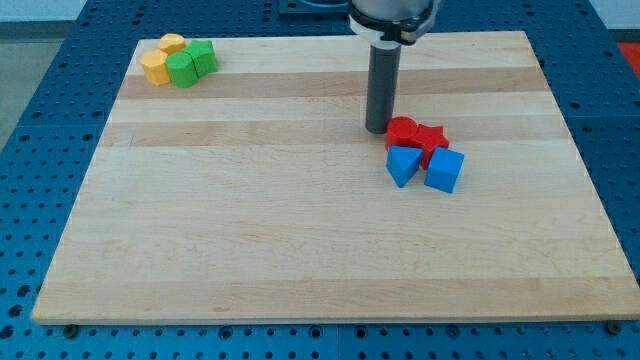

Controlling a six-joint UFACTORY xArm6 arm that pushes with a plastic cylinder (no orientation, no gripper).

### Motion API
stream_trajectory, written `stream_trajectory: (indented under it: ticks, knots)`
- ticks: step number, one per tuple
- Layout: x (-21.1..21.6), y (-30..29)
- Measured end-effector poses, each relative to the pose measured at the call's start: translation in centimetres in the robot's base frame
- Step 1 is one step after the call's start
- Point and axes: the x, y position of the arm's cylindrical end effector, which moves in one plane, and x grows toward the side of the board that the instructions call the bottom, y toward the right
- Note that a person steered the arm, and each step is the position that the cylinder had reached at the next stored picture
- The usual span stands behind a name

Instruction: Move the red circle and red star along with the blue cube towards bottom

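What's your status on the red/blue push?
My tip down, just left of red circle, touching or nearly. Red star beside it, blue cube below. Second blue block in the downward path.

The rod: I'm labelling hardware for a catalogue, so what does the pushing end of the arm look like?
A straight, smooth, dark grey cylinder ending at my tip, hung from a wider black and silver collar at the view's top. No cables or markings show.
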Motion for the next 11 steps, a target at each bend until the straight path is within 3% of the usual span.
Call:
stream_trajectory:
  ticks: [6, 11]
  knots:
    - [1.3, 7.2]
    - [6.9, 12.0]
